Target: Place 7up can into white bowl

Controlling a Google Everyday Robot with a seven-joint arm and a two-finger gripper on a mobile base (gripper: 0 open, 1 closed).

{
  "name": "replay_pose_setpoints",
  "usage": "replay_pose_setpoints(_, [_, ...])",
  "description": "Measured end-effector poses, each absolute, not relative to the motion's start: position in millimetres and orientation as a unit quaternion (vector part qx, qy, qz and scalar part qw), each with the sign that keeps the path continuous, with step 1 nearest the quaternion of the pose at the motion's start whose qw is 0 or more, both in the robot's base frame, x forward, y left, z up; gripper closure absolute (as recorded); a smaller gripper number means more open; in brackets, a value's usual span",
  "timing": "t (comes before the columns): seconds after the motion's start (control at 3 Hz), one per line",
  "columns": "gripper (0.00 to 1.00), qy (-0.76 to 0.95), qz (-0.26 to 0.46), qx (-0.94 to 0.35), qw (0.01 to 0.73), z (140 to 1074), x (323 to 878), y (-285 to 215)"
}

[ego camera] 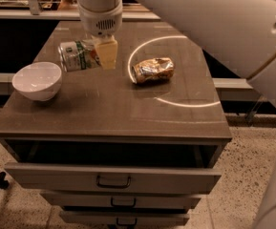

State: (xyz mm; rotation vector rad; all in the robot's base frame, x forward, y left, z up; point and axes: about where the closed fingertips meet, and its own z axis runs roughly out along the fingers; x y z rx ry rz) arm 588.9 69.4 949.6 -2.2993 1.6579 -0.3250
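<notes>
Gripper [98,56] hangs over the back left part of the brown table [109,113], its cream fingers [107,54] closed tight around the 7up can [75,56], which is held on its side. The can is just right of and behind the white bowl [37,80], apart from it. The bowl stands upright near the table's left edge. A crumpled foil bag [153,69] lies further right, at a bright ring of light [185,103]. A drawer [113,178] stands partly open below.

White arm [214,18] slanting down from right, hand [99,55] aloft, clamped on 7up can [76,56].
</notes>
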Motion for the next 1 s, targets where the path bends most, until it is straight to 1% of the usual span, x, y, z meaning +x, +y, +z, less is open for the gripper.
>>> replay_pose_setpoints(0.33, [0.69,0.586,-0.128,-0.779,0.181,964,594,101])
replay_pose_setpoints(0.67, [0.69,0.597,-0.146,-0.765,0.191,961,596,123])
replay_pose_setpoints(1.0, [0.67,0.604,-0.178,-0.753,0.192,952,604,144])
